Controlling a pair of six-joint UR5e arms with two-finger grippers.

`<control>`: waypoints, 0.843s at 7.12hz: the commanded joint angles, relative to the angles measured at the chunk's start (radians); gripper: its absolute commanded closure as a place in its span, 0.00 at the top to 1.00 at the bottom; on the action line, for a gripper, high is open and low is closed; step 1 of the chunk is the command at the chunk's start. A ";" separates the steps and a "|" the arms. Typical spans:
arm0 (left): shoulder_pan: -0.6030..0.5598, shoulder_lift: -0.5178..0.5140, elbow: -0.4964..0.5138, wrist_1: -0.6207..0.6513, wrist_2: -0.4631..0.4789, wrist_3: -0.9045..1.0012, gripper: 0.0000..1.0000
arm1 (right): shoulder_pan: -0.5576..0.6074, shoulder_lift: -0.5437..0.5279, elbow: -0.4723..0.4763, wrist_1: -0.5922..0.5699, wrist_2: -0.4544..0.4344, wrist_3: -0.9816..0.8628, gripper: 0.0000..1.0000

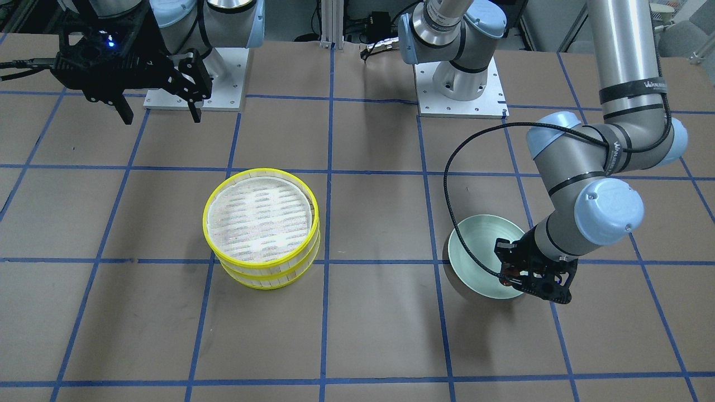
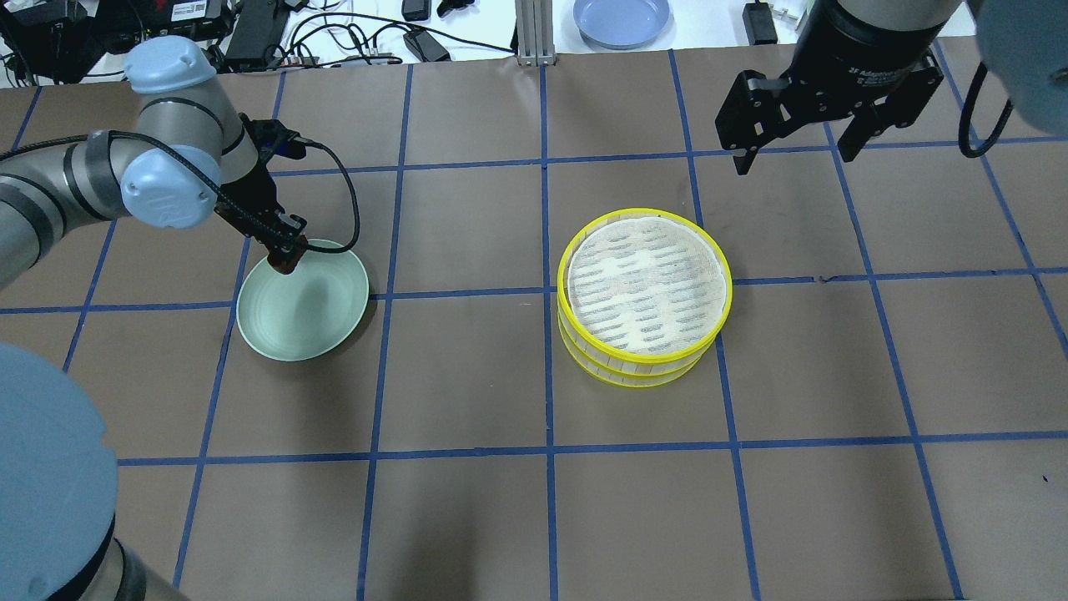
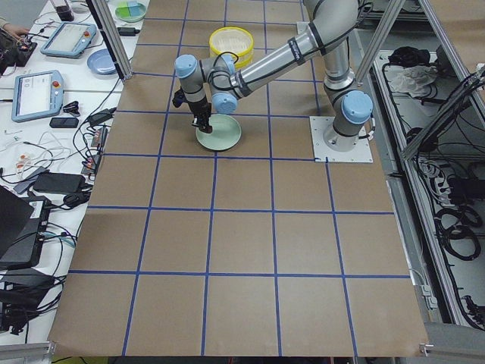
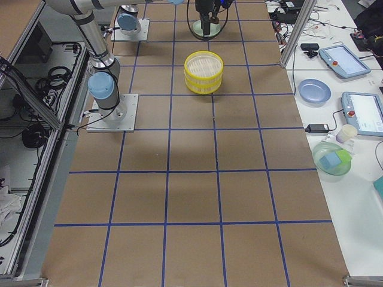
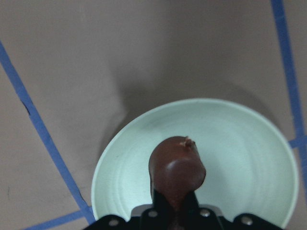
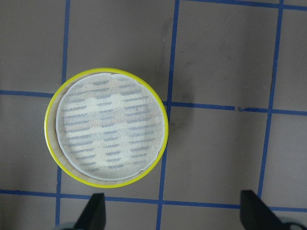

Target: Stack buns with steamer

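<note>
The steamer is two yellow-rimmed trays stacked one on the other, and the top tray's slatted floor is bare. It also shows in the front view and the right wrist view. My left gripper is shut on the dark reddish-brown bun and holds it just above the far rim of the mint-green plate. The pale cream bun is hidden. My right gripper is open and empty, high above the table beyond the steamer.
The mint-green plate holds nothing else. The brown table has blue tape grid lines. A blue plate and cables lie on the side bench past the table's far edge. Operators' tablets and bowls are on side tables in the side views.
</note>
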 commanded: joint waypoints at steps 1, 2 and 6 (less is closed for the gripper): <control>-0.092 0.091 0.077 -0.124 -0.123 -0.287 0.00 | 0.000 -0.001 0.013 -0.014 0.001 -0.006 1.00; -0.159 0.118 0.077 -0.135 -0.256 -0.415 0.00 | 0.000 0.000 0.013 -0.021 0.001 -0.008 1.00; -0.307 0.122 0.071 -0.120 -0.506 -0.745 0.00 | -0.002 0.002 0.013 -0.046 -0.007 -0.017 1.00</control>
